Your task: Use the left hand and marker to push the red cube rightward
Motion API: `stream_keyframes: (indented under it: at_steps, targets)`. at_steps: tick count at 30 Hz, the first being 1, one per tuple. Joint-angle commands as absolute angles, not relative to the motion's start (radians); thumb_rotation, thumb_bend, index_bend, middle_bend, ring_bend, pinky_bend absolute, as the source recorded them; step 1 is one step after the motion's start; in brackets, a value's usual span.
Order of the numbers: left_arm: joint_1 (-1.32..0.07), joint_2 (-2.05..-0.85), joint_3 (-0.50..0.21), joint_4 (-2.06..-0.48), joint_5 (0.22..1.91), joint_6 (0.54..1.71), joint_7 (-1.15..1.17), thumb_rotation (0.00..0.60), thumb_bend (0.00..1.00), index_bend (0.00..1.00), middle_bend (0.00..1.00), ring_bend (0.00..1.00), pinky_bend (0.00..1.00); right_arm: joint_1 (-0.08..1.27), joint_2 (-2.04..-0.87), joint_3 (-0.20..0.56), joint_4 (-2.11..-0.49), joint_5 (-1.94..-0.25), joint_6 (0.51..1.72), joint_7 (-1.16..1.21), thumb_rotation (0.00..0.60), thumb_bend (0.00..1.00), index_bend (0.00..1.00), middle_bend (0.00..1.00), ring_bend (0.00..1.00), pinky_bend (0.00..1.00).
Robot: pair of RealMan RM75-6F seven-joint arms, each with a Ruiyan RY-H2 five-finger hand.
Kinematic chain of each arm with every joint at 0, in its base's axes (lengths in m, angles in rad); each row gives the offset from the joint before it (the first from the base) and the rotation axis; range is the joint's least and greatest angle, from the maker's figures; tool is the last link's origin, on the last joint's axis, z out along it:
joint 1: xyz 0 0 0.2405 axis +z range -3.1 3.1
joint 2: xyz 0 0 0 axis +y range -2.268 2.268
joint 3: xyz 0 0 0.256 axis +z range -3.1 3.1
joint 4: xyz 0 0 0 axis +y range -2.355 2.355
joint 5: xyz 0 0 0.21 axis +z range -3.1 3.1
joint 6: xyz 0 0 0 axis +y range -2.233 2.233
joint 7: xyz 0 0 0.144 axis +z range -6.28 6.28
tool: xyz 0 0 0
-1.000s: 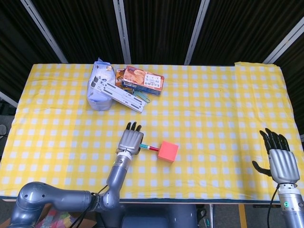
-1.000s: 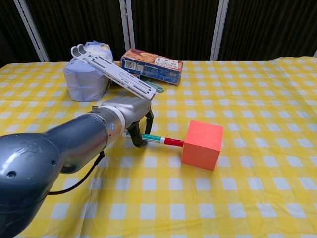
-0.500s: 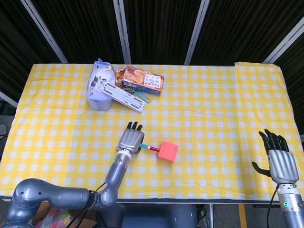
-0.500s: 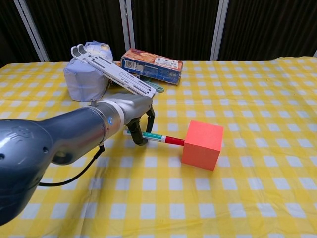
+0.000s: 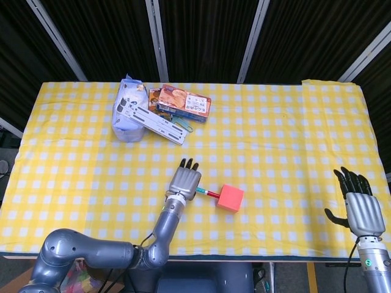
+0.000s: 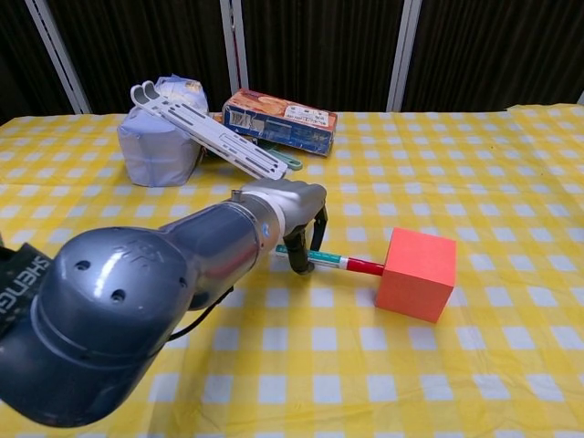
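The red cube [image 5: 230, 198] [image 6: 417, 274] sits on the yellow checked cloth near the front middle of the table. My left hand [image 5: 185, 181] [image 6: 294, 212] grips a marker [image 5: 209, 193] [image 6: 347, 264] with a red tip and green band. The marker points right and its red tip touches the cube's left face. My right hand [image 5: 361, 206] hovers at the table's front right corner, fingers spread and holding nothing; the chest view does not show it.
At the back left lie a pale blue bag [image 5: 125, 110] [image 6: 155, 146], a white perforated bar [image 5: 154, 119] [image 6: 212, 135] leaning on it, and an orange snack box [image 5: 183, 102] [image 6: 279, 119]. The table's front edge [image 5: 256, 258] runs close below the cube.
My left hand has moved rightward with the marker, and the red cube has slid to the right ahead of the tip. The right hand has stayed put.
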State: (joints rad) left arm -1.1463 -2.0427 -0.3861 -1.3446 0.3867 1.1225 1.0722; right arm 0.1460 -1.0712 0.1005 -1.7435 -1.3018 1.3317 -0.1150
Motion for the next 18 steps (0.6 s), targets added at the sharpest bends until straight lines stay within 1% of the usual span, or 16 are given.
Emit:
stream_keyframes:
  at_steps: [1, 12, 18]
  targets:
    - [-1.179, -2.072, -0.409, -1.321, 0.367, 1.116, 1.089, 0.6, 0.48, 0.58, 0.13, 0.0, 0.06, 0.146, -1.07, 0.101, -1.744, -1.301, 1.332, -0.115, 0.6, 0.3, 0.0, 0.0, 0.0, 0.0]
    - [-1.25, -2.149, -0.448, -1.244, 0.338, 1.128, 1.117, 0.6, 0.48, 0.58, 0.13, 0.0, 0.06, 0.146, -1.07, 0.101, -1.744, -1.301, 1.334, -0.116, 0.6, 0.3, 0.0, 0.0, 0.0, 0.0]
    - [-1.249, -2.15, -0.443, -1.248, 0.345, 1.144, 1.121, 0.6, 0.48, 0.58, 0.13, 0.0, 0.06, 0.146, -1.07, 0.1, -1.743, -1.304, 1.335, -0.113, 0.6, 0.3, 0.0, 0.0, 0.0, 0.0]
